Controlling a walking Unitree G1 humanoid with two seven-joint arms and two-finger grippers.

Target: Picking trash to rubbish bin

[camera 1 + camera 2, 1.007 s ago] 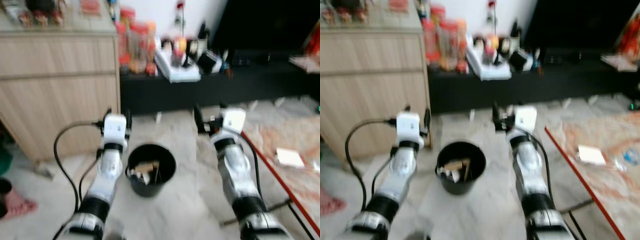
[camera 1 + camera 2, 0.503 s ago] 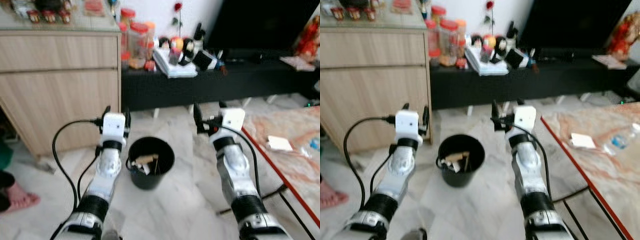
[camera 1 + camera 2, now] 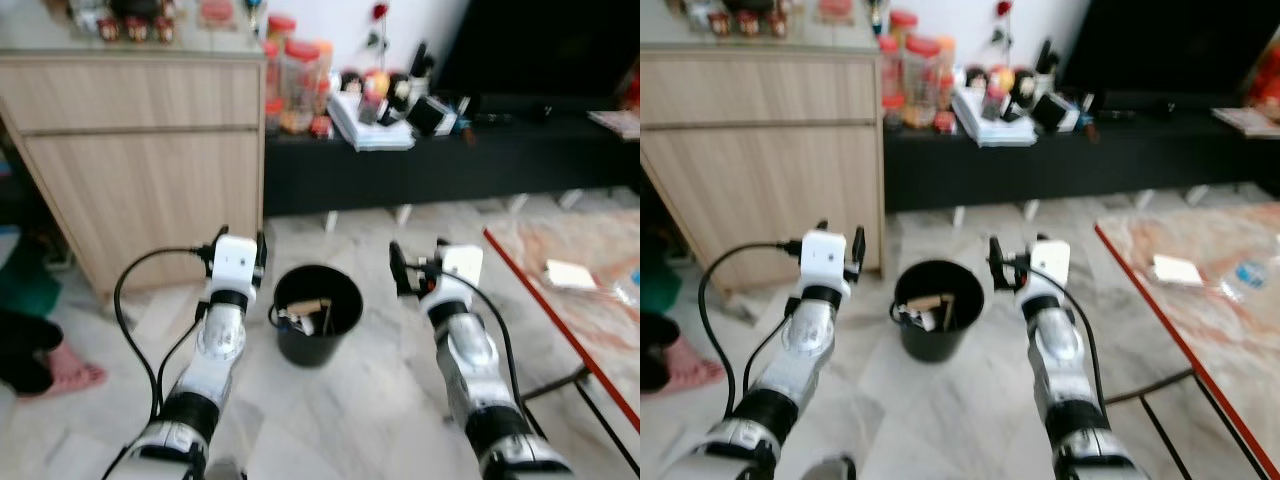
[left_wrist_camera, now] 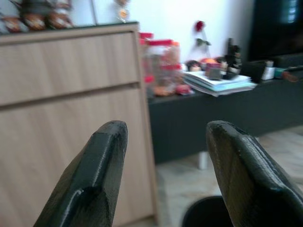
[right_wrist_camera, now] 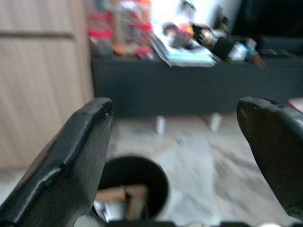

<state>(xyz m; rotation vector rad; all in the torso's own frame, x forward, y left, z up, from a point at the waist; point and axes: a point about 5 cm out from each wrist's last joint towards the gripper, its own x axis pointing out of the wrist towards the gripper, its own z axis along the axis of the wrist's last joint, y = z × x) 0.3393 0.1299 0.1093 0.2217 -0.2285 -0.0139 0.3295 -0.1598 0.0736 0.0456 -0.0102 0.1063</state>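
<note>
Between both raised arms, black rubbish bin sits on the marble floor, trash scraps inside. Left gripper fingers spread, nothing held, hovering just left of bin. Right gripper fingers spread wide, empty, just right of bin. Wooden cabinet stands behind left arm, dark low shelf with jars and books behind bin. Table edge at right, white paper on it.
</note>
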